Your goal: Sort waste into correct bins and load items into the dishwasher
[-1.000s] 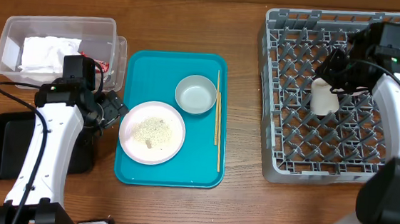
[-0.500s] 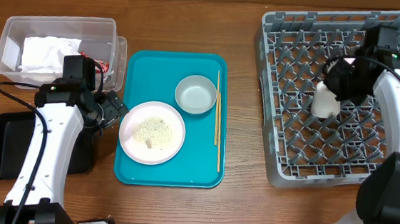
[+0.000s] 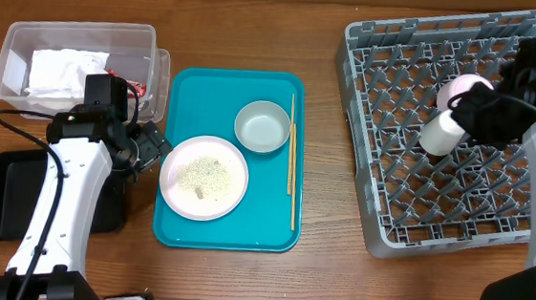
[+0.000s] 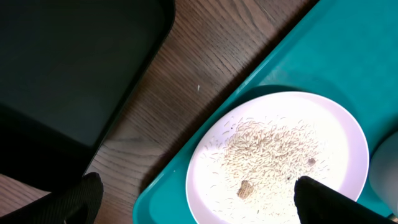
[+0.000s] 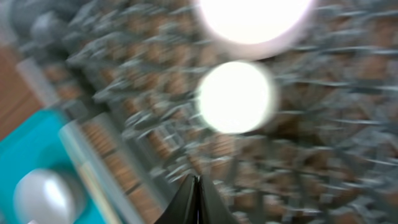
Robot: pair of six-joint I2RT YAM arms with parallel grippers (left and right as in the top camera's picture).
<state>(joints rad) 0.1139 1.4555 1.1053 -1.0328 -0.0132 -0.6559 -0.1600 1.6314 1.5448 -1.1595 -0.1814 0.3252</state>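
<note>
A pale plate (image 3: 204, 177) with rice crumbs (image 3: 205, 174) sits on the teal tray beside a round bowl (image 3: 262, 127) and chopsticks (image 3: 291, 157). My left gripper (image 3: 157, 147) is open at the plate's left edge. In the left wrist view its fingers (image 4: 198, 186) straddle the plate (image 4: 336, 143) and crumbs (image 4: 270, 149). A white cup (image 3: 438, 133) lies tilted in the grey rack (image 3: 390, 179), next to a pale pink round plate (image 3: 465, 88). My right gripper (image 3: 472, 111) is shut and empty beside the cup. The right wrist view is blurred: shut fingers (image 5: 198, 185), cup (image 5: 236, 96).
A clear tub (image 3: 18, 39) at the back left holds the white napkin (image 3: 63, 69) and red wrapper (image 3: 137, 87). A black tray (image 3: 10, 197) lies at the front left, also in the left wrist view (image 4: 68, 62). The teal tray (image 3: 272, 222) lies mid-table.
My right gripper moved right, off the cup. The cup went from upright to tilted, the pink plate came into view and the rack shifted. The left arm stayed still.
</note>
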